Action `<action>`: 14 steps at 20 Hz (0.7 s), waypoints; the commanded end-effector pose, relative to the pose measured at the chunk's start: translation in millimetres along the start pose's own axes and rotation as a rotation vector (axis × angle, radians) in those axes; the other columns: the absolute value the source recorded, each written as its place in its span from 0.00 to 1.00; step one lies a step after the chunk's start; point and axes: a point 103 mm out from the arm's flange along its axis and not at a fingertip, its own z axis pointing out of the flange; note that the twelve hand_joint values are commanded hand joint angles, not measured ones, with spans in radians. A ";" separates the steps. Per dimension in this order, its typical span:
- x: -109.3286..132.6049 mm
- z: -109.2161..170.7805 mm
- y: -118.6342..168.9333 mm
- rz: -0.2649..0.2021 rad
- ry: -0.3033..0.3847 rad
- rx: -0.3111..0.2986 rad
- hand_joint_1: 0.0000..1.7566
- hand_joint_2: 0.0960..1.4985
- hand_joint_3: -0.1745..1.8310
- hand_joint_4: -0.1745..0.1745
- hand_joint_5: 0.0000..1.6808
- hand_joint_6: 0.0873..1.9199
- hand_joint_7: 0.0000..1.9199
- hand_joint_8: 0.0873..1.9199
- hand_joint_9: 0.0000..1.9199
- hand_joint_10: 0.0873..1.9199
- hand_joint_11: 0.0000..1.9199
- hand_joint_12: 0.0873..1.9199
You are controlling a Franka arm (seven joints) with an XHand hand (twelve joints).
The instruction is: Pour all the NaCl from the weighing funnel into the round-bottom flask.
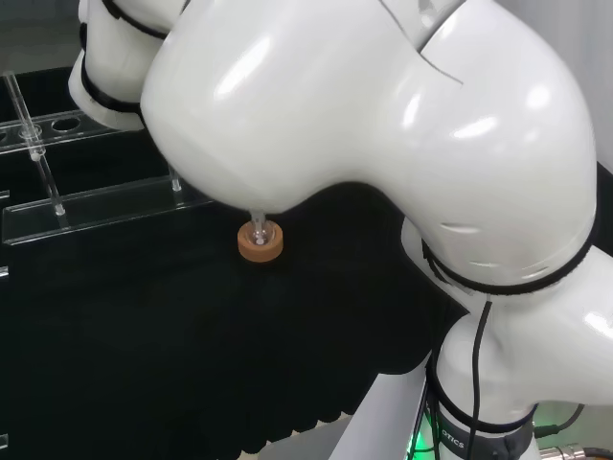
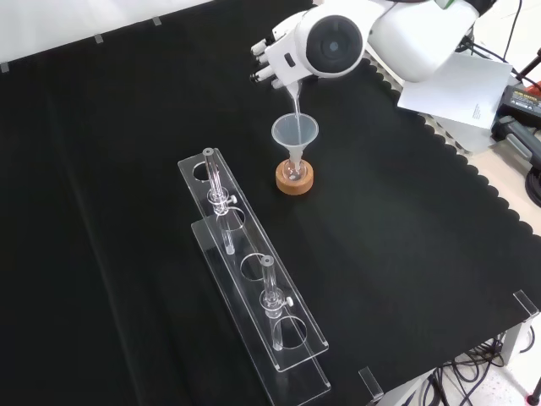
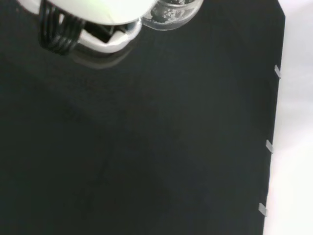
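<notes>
The fingers (image 2: 265, 66) of the hand (image 2: 279, 59) curl at the top of the front view, and you see a thin clear stem come down from under them; it seems they pinch the weighing funnel (image 2: 297, 100), though the arm's round grey cap (image 2: 336, 41) hides the contact itself.

Going from left to right in the front view, you first find the clear rack (image 2: 254, 296) with its glass tubes, lying on the black cloth (image 2: 101, 211). Right of it stands the round-bottom flask (image 2: 293, 172) on a cork ring (image 2: 294, 179), with a wide clear funnel (image 2: 294, 133) seated in its neck. The weighing funnel's tip points into this wide funnel. In the wrist view you see white grains in the weighing funnel's bowl (image 3: 172, 13). In the head view the cork ring (image 1: 261, 241) sits just under the big white arm link (image 1: 364, 105).
</notes>
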 end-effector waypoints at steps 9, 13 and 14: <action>1.7 -7.2 -1.4 0.006 -0.081 -0.025 0.65 0.38 0.43 1.00 0.77 0.30 0.30 0.31 0.52 0.09 0.45 0.50; -0.9 -0.5 -1.3 0.019 -0.053 -0.015 0.65 0.38 0.43 1.00 0.77 0.30 0.30 0.31 0.52 0.09 0.45 0.50; -0.8 -1.6 -1.1 0.020 -0.064 -0.016 0.65 0.38 0.43 1.00 0.77 0.30 0.30 0.31 0.52 0.09 0.45 0.50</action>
